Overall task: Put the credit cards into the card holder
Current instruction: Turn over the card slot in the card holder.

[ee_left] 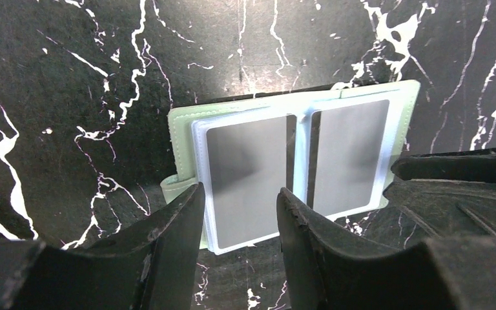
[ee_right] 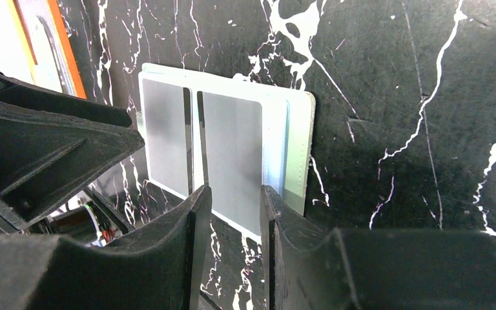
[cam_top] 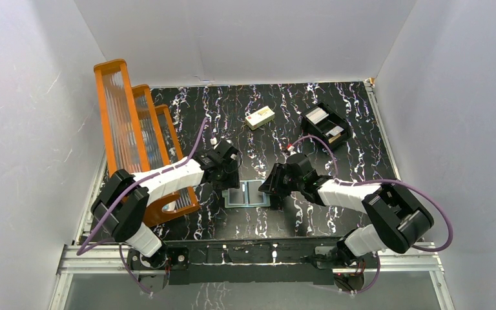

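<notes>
The card holder (cam_top: pixel 247 194) lies open and flat on the black marbled table, with its pale green cover down and its pale blue sleeves up. A grey panel shows in each sleeve in the left wrist view (ee_left: pixel 245 161) and the right wrist view (ee_right: pixel 232 142). My left gripper (cam_top: pixel 231 169) hovers at the holder's far left edge, open and empty (ee_left: pixel 240 194). My right gripper (cam_top: pixel 268 184) hovers at the holder's right edge, jaws apart and empty (ee_right: pixel 234 192). Whitish credit cards (cam_top: pixel 317 116) lie in a black tray at the back right.
The black tray (cam_top: pixel 338 123) stands at the back right. A cream block (cam_top: pixel 259 117) lies at the back centre. An orange rack (cam_top: pixel 135 129) with clear panels stands along the left side, close to my left arm. White walls enclose the table.
</notes>
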Motion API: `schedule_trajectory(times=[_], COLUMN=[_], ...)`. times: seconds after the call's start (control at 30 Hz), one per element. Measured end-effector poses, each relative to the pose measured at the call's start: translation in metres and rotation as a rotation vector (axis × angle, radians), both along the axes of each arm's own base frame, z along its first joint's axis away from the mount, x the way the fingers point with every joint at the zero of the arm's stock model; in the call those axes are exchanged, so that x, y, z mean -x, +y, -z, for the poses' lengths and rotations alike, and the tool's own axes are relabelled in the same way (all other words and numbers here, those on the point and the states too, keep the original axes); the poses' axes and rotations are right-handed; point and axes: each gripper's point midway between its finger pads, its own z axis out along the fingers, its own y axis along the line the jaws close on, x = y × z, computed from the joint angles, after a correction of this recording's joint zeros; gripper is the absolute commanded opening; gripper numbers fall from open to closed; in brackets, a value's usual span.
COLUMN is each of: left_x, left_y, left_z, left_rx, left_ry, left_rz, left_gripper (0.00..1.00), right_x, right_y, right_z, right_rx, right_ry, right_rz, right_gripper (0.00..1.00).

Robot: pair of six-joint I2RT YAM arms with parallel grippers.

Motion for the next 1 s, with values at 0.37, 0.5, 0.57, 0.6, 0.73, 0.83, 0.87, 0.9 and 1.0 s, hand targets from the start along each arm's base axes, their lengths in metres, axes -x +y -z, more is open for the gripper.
schedule_trajectory(times=[0.37,0.5,0.57,0.6,0.73,0.83,0.87,0.9,1.0], left_x=[0.011,0.012,0.011,0.011,0.011,0.01,0.011,0.011,0.011], left_y=[0.007,0.005,0.003,0.001,-0.004,-0.007,-0.008,-0.008,-0.011], left_z=[0.02,0.023,0.023,0.022,0.023,0.023,0.023,0.022,0.022], left_rx=[-0.029,-0.019,-0.009,0.0,0.021,0.032,0.035,0.038,0.049], left_ry=[0.056,0.067,0.068,0.067,0.073,0.073,0.074,0.074,0.076], left_rz=[0.005,0.012,0.015,0.017,0.027,0.031,0.032,0.033,0.036], left_gripper=[0.3,0.27,0.26,0.26,0.26,0.26,0.26,0.26,0.26], right_x=[-0.001,-0.001,0.0,0.0,0.0,0.0,0.0,0.0,0.0], right_y=[0.002,0.003,0.004,0.004,0.009,0.014,0.015,0.018,0.025], right_z=[0.01,0.009,0.008,0.008,0.003,-0.003,-0.006,-0.009,-0.019], right_rx=[0.014,0.013,0.008,0.004,-0.023,-0.054,-0.067,-0.083,-0.137], right_ry=[0.024,0.022,0.021,0.019,0.013,0.003,0.001,-0.003,-0.015], right_rz=[-0.007,-0.012,-0.016,-0.018,-0.033,-0.049,-0.052,-0.057,-0.078], right_gripper=[0.42,0.42,0.42,0.42,0.42,0.42,0.42,0.42,0.42])
